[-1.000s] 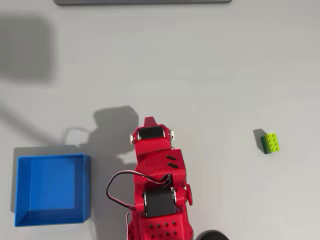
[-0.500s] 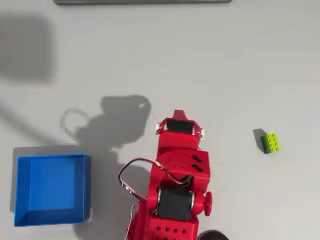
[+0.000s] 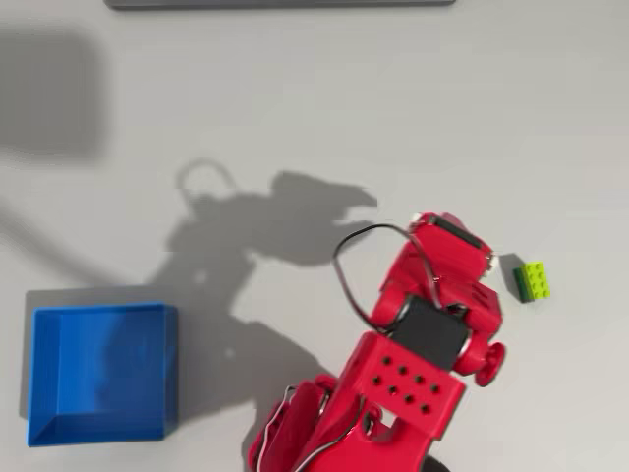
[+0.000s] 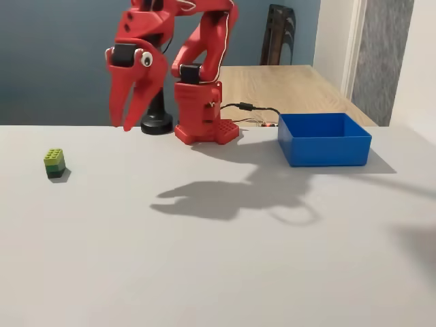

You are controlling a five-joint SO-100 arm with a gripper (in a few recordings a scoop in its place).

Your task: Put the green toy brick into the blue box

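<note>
Red arm (image 4: pixel 201 75) up high over the pale grey surface (image 4: pixel 218 259), end effector (image 4: pixel 129 119) pointing straight down with its two fingers slightly apart and nothing between them. In the fixed view it hangs well above the surface, off to the right of the green toy brick (image 4: pixel 54 163), and throws a long shadow (image 4: pixel 225 197) towards the middle. From overhead, the arm (image 3: pixel 413 344) leans towards the right side of the picture, its wrist end just beside the green toy brick (image 3: pixel 533 281), which sits alone on the surface, studs up, untouched. Blue box (image 3: pixel 98 374) is over at the lower left of the overhead view, well apart from the brick, with the arm's base between them. In the fixed view the blue box (image 4: pixel 323 139) sits right of the base, open side up, with nothing visible inside.
</note>
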